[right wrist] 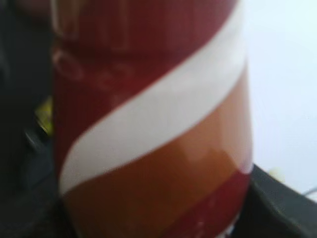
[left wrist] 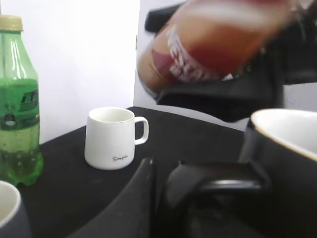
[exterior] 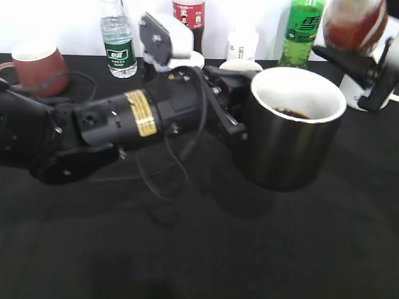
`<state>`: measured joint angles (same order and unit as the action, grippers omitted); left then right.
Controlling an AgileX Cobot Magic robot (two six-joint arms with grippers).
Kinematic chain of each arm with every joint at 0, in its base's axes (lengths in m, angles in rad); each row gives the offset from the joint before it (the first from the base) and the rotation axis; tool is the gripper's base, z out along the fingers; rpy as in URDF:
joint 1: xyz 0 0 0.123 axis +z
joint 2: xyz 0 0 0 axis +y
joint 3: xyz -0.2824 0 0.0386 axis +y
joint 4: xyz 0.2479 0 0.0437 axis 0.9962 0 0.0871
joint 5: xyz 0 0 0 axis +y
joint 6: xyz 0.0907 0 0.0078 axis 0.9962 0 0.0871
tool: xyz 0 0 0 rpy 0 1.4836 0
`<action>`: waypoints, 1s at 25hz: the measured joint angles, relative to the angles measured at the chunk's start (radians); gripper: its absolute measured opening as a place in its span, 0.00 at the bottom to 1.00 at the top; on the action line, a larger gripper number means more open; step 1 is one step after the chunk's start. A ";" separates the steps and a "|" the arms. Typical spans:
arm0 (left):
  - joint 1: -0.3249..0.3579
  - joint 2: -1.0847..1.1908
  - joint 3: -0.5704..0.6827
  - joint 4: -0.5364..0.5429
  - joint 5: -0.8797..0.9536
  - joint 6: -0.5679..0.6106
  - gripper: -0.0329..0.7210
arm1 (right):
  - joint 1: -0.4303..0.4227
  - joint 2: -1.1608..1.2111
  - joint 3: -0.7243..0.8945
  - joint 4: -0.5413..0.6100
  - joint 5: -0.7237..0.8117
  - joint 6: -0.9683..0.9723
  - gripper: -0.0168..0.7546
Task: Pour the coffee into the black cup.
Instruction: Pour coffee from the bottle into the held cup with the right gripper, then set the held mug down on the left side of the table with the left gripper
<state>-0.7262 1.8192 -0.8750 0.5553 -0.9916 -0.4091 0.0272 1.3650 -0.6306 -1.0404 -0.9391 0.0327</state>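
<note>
The black cup [exterior: 287, 140], glossy with a white inside, hangs above the table with some brown liquid at its bottom. My left gripper [exterior: 234, 118] is shut on its handle; in the left wrist view the handle [left wrist: 218, 186] sits between the jaws and the cup's rim [left wrist: 287, 134] shows at right. My right gripper [exterior: 368, 68] is shut on the coffee bottle [exterior: 352, 22], held up at the top right, above and beyond the cup. The bottle also shows in the left wrist view [left wrist: 213, 44] and fills the right wrist view [right wrist: 148, 124].
At the back stand a reddish-brown mug [exterior: 37, 68], a water bottle [exterior: 118, 40], a cola bottle [exterior: 189, 15], a green soda bottle [exterior: 302, 31] and a white mug [left wrist: 111, 137]. A grey mug's rim [left wrist: 10, 213] shows at lower left in the left wrist view. Black cloth covers the table.
</note>
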 joint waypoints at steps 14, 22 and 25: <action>0.614 -0.130 0.115 0.034 -0.071 0.083 0.14 | 0.000 0.000 0.000 0.143 -0.008 0.562 0.72; 0.619 0.189 0.062 -0.160 -0.136 0.234 0.13 | 0.000 0.000 0.000 0.145 0.038 0.563 0.72; 0.619 0.272 -0.021 -0.163 -0.138 0.237 0.13 | 0.000 0.000 0.000 0.146 0.039 0.563 0.72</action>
<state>-0.1071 2.0910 -0.8962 0.3927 -1.1298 -0.1721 0.0272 1.3650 -0.6306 -0.8946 -0.9005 0.5955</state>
